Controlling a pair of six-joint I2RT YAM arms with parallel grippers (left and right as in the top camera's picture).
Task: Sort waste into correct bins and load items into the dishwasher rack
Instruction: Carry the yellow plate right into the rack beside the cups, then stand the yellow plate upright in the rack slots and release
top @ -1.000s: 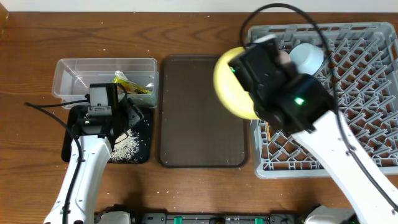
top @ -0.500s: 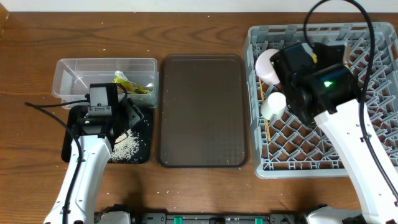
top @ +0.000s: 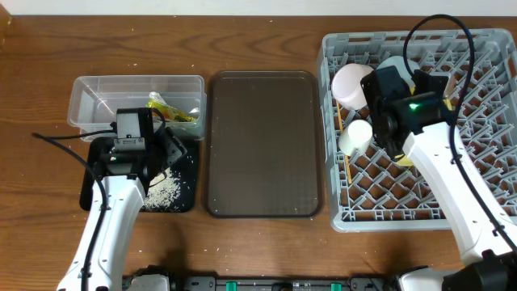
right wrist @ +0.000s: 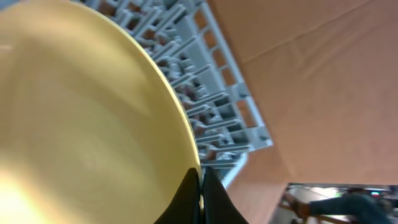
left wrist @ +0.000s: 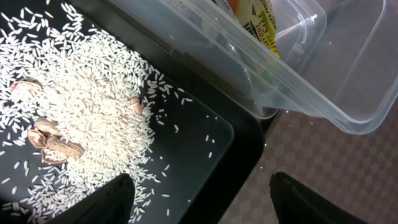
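Observation:
My right gripper [right wrist: 200, 186] is shut on the rim of the yellow plate [right wrist: 81, 112] and holds it on edge over the grey dishwasher rack [top: 477, 178]. In the overhead view the arm hides the plate. A white bowl [top: 350, 83], a small white cup [top: 355, 136] and a light blue bowl [top: 397, 65] sit in the rack's left part. My left gripper [left wrist: 199, 199] is open and empty, low over the black tray [left wrist: 217, 149] of rice grains [left wrist: 93, 106]. The snack wrapper [left wrist: 256, 18] lies in the clear tub [top: 93, 89]. I cannot see the tissue.
The large brown serving tray [top: 262, 145] lies between the bins and the rack. A few brown shell-like bits [left wrist: 53, 140] lie among the rice. The clear tub's corner overlaps the black tray's far edge. A dark cable [top: 60, 141] runs left of the left arm.
My right arm has carried the yellow plate from beside the brown tray rightwards over the rack and turned it on edge. The left arm has not moved.

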